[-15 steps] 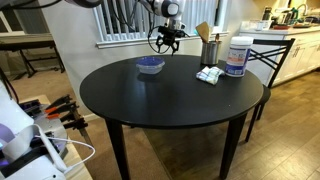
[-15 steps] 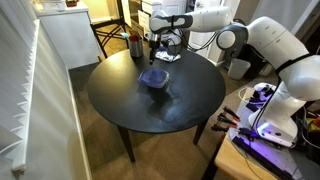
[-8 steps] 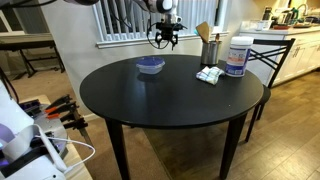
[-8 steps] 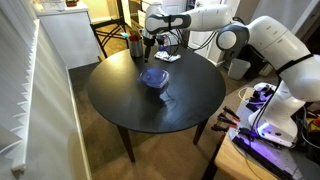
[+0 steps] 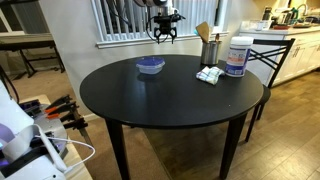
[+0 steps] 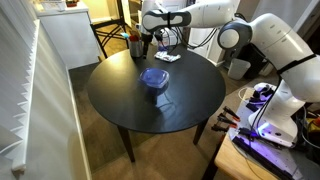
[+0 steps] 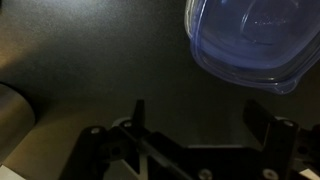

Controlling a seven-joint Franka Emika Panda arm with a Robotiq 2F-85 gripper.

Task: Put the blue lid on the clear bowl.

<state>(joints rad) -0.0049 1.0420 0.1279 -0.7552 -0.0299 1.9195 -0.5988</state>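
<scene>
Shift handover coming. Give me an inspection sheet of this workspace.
Surface: round black table, no spills seen.
Job's things: blue lid appears seated on the bowl.
Clutter: white tub, utensil cup and white cloth, grouped near one edge.
Pincer: open, empty, raised clear of the bowl.
Cables: white cable low beside the table.
Surroundings: chair, window blinds.

One desk (image 5: 170,105) bears one blue lid (image 5: 150,62), one clear bowl (image 5: 150,70), one white tub (image 5: 238,57), one cup (image 5: 210,52) of utensils and one white cloth (image 5: 208,75); one chair (image 5: 278,52) stands at three o'clock.
</scene>
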